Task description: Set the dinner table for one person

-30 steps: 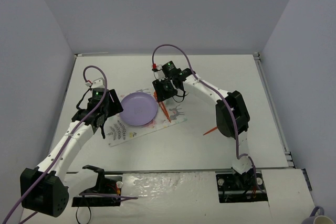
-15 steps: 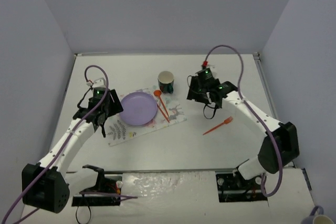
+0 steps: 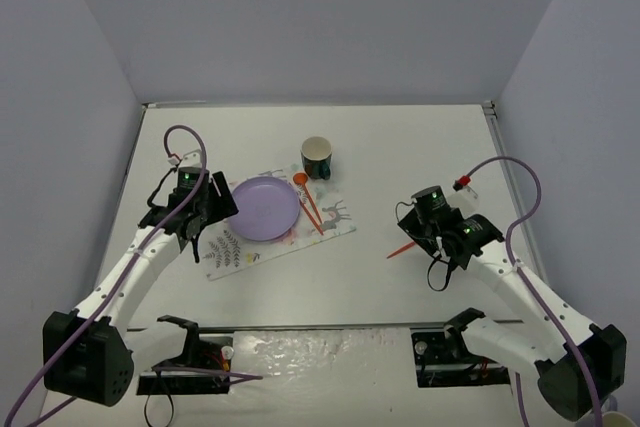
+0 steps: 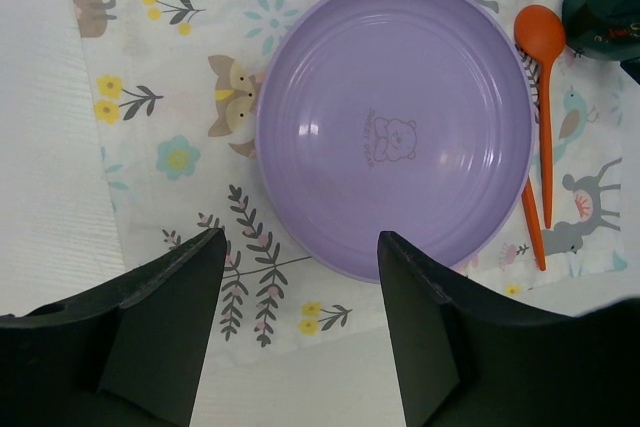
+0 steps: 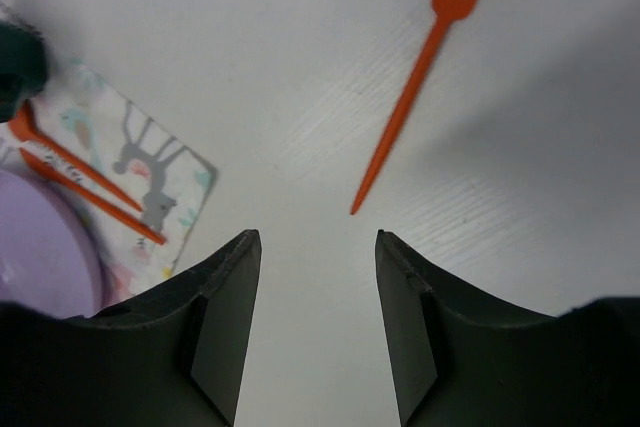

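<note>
**Relocation of right arm from cup to fork**

Change: within the last second the right gripper [image 5: 310,312] has left the far corner of the placemat [image 3: 340,217] and swung out over bare tabletop. The cup [image 3: 317,156], previously masked by that arm, now stands upright at the mat's far edge. The gripper's fingers are spread and hold nothing, with the orange fork [image 5: 420,67] lying just ahead of them. The left gripper [image 4: 300,317] is likewise spread and empty, hovering at the near rim of the purple plate [image 3: 264,207], as it did a second ago.

Meaning: the cup appears delivered. The fork is the one item lying off the mat, on the dinner table [image 3: 400,137] to the mat's right — judged the next pickup.

Limits of view: from above, the right wrist covers the fork's tine end. The orange spoon [image 4: 545,87] is plain, but the second orange utensil [image 4: 533,237] runs partly beside or under the plate rim — type not determinable. The cup is cut off in both wrist views.
</note>
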Controlling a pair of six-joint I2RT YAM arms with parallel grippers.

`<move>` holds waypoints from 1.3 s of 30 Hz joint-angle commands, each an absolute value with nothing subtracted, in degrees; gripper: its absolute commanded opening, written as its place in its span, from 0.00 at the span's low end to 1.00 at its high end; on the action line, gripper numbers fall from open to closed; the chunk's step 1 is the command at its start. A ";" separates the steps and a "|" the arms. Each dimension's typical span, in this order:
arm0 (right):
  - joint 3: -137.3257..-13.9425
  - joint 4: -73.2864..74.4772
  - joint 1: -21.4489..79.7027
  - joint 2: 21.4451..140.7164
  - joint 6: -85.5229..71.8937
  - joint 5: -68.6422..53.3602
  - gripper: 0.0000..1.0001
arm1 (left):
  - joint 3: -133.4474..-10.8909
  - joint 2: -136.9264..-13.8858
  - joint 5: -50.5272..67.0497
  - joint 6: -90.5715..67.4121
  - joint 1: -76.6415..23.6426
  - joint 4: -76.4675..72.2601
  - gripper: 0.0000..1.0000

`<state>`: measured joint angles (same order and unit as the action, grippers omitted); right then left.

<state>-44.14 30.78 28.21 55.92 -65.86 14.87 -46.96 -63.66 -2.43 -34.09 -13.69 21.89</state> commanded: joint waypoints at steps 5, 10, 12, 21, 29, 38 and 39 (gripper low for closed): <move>-40.78 33.75 27.95 58.69 -74.87 24.34 0.46 | -49.74 -64.06 -0.17 -32.35 -13.18 18.89 0.59; -43.95 33.66 27.95 65.30 -74.43 27.67 0.47 | -49.61 -64.61 -0.18 -31.81 -13.18 18.55 0.59; -44.92 33.58 27.87 68.55 -74.36 28.53 0.47 | -49.65 -64.92 -0.18 -31.49 -13.18 18.70 0.59; -44.19 27.38 27.89 78.97 -73.30 25.08 0.43 | -49.57 -64.72 -1.26 -30.42 -12.81 19.47 0.59; -42.47 24.44 27.63 81.62 -72.88 24.02 0.43 | -49.31 -63.98 -1.76 -30.23 -12.63 20.01 0.59; -39.19 21.21 28.12 84.25 -74.12 18.88 0.42 | -49.09 -63.15 -1.54 -30.28 -12.52 20.34 0.59; -38.67 20.81 28.20 84.21 -74.32 18.51 0.41 | -49.05 -63.11 -1.50 -30.32 -12.56 20.38 0.59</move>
<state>-41.32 21.78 28.10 84.55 -72.31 20.02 -46.96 -64.85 -0.93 -31.42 -12.99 21.69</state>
